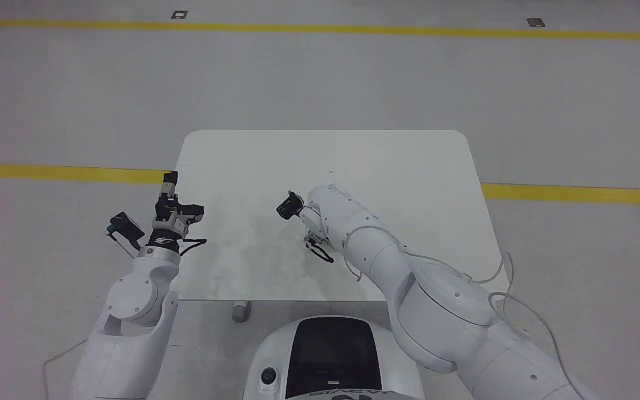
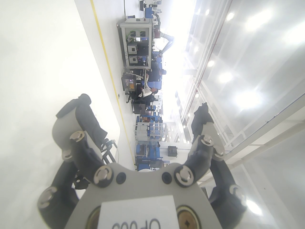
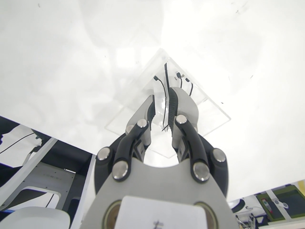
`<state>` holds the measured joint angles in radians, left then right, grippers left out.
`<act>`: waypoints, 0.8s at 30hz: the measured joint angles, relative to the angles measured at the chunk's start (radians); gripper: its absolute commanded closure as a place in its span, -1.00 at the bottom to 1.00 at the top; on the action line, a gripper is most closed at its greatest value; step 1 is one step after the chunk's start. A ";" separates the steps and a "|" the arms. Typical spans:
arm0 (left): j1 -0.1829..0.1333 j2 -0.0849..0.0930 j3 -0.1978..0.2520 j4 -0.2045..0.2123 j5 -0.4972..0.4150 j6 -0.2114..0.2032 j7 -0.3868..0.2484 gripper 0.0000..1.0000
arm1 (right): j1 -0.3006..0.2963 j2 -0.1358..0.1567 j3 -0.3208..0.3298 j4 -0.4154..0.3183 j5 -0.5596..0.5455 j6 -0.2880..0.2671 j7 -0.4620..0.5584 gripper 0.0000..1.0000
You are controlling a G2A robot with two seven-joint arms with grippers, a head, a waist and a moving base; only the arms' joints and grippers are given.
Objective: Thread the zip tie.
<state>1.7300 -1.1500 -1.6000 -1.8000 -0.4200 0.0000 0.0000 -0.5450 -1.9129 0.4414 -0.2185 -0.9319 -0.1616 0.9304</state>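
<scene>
1. The place is a large industrial hall or robotics lab: the smooth grey floor (image 1: 320, 90) carries long painted yellow lines (image 1: 300, 26).
2. The high ceiling (image 2: 257, 36) bears rows of bright lamps (image 2: 245, 97).
3. A metal-framed equipment rack (image 2: 135, 46) and blue workbenches (image 2: 147, 148) stand along the far side.
4. A plain white table (image 1: 400, 170) stands alone on open floor.

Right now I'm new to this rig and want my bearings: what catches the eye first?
Black zip ties lie on a clear tray on the white table, with the right gripper open over them. The left gripper hangs wide open at the table's left edge.
</scene>
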 measured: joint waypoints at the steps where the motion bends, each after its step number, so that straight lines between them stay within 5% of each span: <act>1: 0.000 0.000 0.000 0.000 0.000 0.000 0.000 -1.00 | 0.000 -0.001 0.001 0.001 -0.002 0.004 -0.002 0.66; 18: 0.000 0.000 0.000 0.000 0.000 0.000 0.000 -1.00 | 0.004 -0.004 0.024 0.027 0.007 -0.012 0.012 0.70; 24: 0.000 0.000 0.000 0.000 0.000 0.000 0.000 -1.00 | 0.004 -0.005 0.029 0.030 0.006 -0.016 0.018 0.90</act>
<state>1.7300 -1.1500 -1.6000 -1.8000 -0.4200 0.0000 0.0000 -0.5408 -1.9183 0.4705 -0.1880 -0.9255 -0.1777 0.9480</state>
